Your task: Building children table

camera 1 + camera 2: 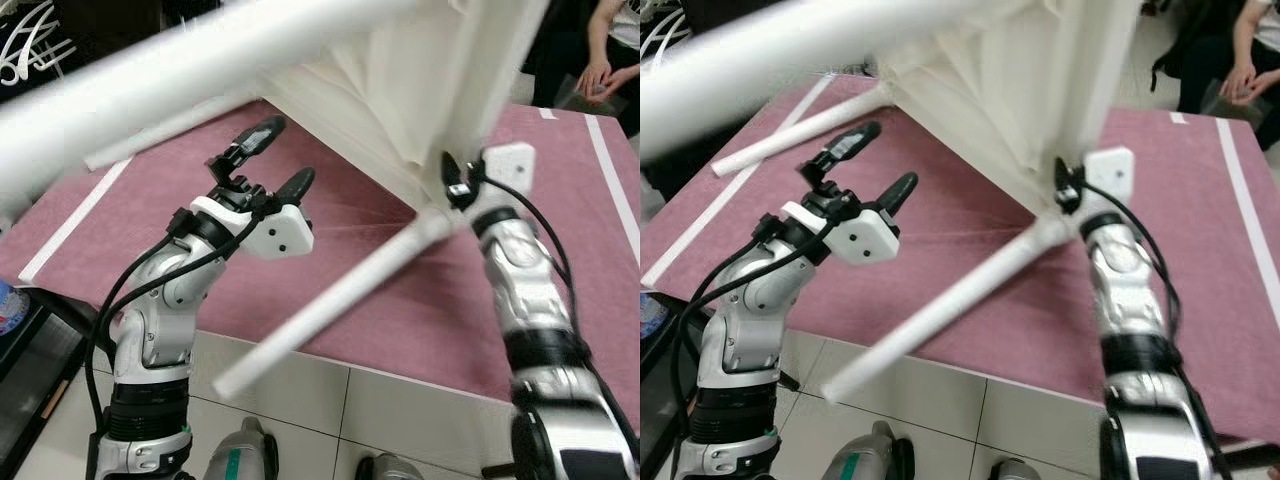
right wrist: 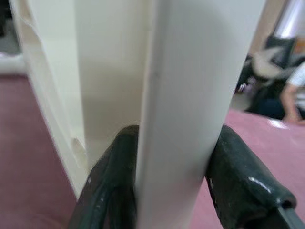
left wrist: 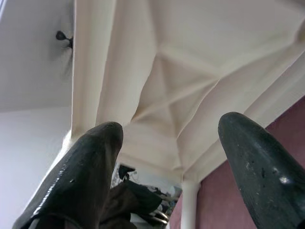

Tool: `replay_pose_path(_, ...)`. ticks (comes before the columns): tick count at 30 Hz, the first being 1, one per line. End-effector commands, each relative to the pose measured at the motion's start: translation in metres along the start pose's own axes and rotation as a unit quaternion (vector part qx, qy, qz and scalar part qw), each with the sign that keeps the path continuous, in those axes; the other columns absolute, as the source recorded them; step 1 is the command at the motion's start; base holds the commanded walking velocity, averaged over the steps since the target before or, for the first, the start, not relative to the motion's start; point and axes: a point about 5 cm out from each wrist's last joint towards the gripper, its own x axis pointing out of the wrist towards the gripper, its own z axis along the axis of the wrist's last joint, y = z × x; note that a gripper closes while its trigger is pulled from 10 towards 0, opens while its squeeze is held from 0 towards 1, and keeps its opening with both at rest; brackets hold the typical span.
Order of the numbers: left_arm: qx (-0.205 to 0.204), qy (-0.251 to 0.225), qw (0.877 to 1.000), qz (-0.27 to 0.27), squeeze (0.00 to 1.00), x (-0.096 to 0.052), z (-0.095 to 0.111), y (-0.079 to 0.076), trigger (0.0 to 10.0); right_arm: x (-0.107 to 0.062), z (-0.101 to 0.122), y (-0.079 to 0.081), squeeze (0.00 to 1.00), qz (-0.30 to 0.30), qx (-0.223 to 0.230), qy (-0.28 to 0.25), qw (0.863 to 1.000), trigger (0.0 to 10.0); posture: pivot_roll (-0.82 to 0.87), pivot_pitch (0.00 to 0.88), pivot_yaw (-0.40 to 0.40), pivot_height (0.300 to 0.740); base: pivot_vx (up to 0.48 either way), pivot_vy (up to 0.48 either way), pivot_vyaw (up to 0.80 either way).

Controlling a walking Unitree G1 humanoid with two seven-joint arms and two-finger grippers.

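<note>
- While the right gripper (image 2: 174,191) clamps the top's edge of the cream-white plastic children's table (image 1: 420,80), tipped above the pink mat (image 1: 380,230), the left gripper (image 1: 268,160) hangs open, empty, below it.
- Likely light, stiff, smooth and slippery; a grip near a leg joint seems safest.
- No readable writing.

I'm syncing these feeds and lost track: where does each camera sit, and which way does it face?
Left eye, right eye: on the head, looking forward and down at the white table over a pink mat; both arms show.
Left wrist: along the open left hand, up at the table's ribbed underside.
Right wrist: along the right hand, clamped on the table top's edge.
All share the table.
</note>
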Motion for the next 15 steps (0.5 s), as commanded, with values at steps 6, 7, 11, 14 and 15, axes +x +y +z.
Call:
replay_pose_path(6, -0.004, -0.008, 0.991, 0.136, 0.00, -0.002, 0.000, 0.013, 10.0, -0.034, -0.001, -0.032, 0.00, -0.101, -0.043, 0.001, 0.994, 10.0, 0.02, 0.000, 0.092, 0.740, 0.000, 0.000, 0.00)
replay_pose_path(7, -0.004, -0.008, 0.991, 0.136, 0.00, -0.002, 0.000, 0.013, 10.0, -0.034, -0.001, -0.032, 0.00, -0.101, -0.043, 0.001, 0.994, 10.0, 0.02, 0.000, 0.092, 0.740, 0.000, 0.000, 0.00)
replay_pose_path(11, -0.004, -0.010, 0.991, 0.134, 0.00, -0.002, 0.000, 0.014, 10.0, -0.047, -0.004, -0.028, 0.00, -0.127, -0.032, 0.013, 0.991, 10.0, 0.03, 0.000, 0.093, 0.740, 0.000, 0.000, 0.00)
replay_pose_path(14, -0.004, -0.009, 0.991, 0.132, 0.00, -0.002, 0.000, 0.014, 10.0, -0.053, 0.000, -0.016, 0.00, -0.107, -0.022, 0.013, 0.994, 10.0, 0.03, 0.000, 0.093, 0.740, 0.000, 0.000, 0.00)
replay_pose_path(15, -0.004, -0.009, 0.991, 0.132, 0.00, -0.002, 0.000, 0.014, 10.0, -0.053, 0.000, -0.016, 0.00, -0.107, -0.022, 0.013, 0.994, 10.0, 0.03, 0.000, 0.093, 0.740, 0.000, 0.000, 0.00)
